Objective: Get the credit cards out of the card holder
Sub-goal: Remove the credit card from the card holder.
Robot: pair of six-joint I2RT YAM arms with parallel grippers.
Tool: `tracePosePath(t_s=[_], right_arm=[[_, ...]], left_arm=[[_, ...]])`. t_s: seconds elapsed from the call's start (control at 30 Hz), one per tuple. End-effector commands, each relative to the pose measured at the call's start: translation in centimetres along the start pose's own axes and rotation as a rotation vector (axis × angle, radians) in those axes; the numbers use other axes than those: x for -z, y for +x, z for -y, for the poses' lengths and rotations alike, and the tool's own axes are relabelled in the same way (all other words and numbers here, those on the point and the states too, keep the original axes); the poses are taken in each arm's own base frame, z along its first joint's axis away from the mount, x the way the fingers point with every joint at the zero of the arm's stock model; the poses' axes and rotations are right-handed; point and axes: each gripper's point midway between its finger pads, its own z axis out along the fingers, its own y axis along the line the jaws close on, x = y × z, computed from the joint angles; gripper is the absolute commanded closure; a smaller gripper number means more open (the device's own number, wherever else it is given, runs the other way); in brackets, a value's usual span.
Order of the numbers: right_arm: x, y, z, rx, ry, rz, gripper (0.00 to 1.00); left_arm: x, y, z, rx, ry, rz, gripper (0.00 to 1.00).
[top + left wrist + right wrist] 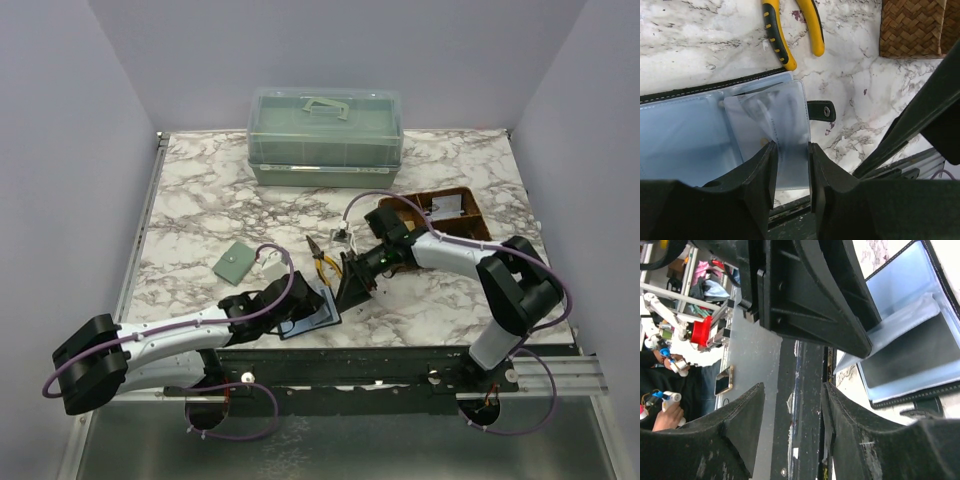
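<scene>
Both in shot: left arm (pixel 165 342) and right arm (pixel 452 256) wear silver-white shells between chunky black joints, lilac cables (pixel 383 194) looping alongside, with matte black wedge-shaped fingers (pixel 757 185).

You have a white marble-patterned table (pixel 200 205) with grey veins; at its far edge, in the middle, stands a translucent green storage box (pixel 325 137), lid on, its handle folded flat on top. On your left a sage-green snap wallet (pixel 234 264) lies flat and shut, turned at an angle. Near the middle lie the yellow-handled pliers (pixel 323 262); in the left wrist view their handles (pixel 777 35) are spread apart, with black grip marks on one. On your right sits a brown woven basket (pixel 440 192); the left wrist view shows its herringbone weave (pixel 912 27), well apart from the pliers.
</scene>
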Motion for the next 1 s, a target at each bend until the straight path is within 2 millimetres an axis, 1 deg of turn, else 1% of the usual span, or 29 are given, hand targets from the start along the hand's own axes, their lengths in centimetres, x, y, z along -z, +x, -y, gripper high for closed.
tracePosePath(t_s=[0.0,0.07,0.13,0.17,0.2,0.33,0.4,0.53,0.57,0.6,0.7,0.73,0.8,0.87,0.97], right_arm=[[-1.1,-0.6,2.6,-0.063,0.129,0.009,0.43],[-1.2,-0.2,3.6,-0.104,0.161,0.003,0.40],[-1.6,0.0,4.0,-0.129,0.171,-0.007,0.39],[-1.9,0.1,4.1,-0.129,0.178,-0.018,0.39],[-2.2,0.2,4.1,-0.124,0.176,-0.028,0.39],[-3.6,0.6,3.9,-0.110,0.180,-0.068,0.39],[-3.9,0.7,4.1,-0.113,0.192,-0.073,0.40],[-4.0,0.8,4.8,-0.137,0.223,-0.072,0.47],[-4.1,0.8,4.9,-0.142,0.223,-0.073,0.50],[-4.1,0.8,4.9,-0.144,0.224,-0.071,0.56],[-4.0,0.7,5.3,-0.153,0.246,-0.068,0.76],[-3.9,0.8,5.5,-0.153,0.260,-0.068,0.84],[-3.8,0.8,5.9,-0.154,0.287,-0.066,0.95],[-3.6,0.8,6.3,-0.148,0.322,-0.070,1.00],[-2.8,0.3,6.8,-0.124,0.371,-0.061,1.00]], left_arm=[[0.3,-0.8,2.0,0.054,0.090,0.023,0.65],[0.4,-0.9,1.9,0.066,0.097,0.027,0.65],[0.4,-0.8,1.7,0.073,0.103,0.029,0.65],[0.4,-0.8,1.6,0.076,0.101,0.029,0.65],[0.4,-1.0,2.0,0.085,0.120,0.036,0.65],[0.3,-0.9,2.2,0.094,0.125,0.034,0.65],[0.1,-0.9,2.4,0.096,0.126,0.032,0.65],[-0.1,-0.9,2.7,0.097,0.129,0.029,0.65],[-0.1,-0.9,2.7,0.100,0.130,0.030,0.65],[-0.2,-0.9,2.7,0.100,0.129,0.027,0.65],[-0.4,-0.7,2.8,0.103,0.130,0.021,0.64],[-0.4,-0.7,2.8,0.104,0.130,0.019,0.62],[-0.4,-0.7,2.8,0.109,0.130,0.019,0.56],[-0.3,-0.7,2.8,0.110,0.134,0.021,0.47],[0.3,-1.1,2.7,0.115,0.142,0.033,0.37]])
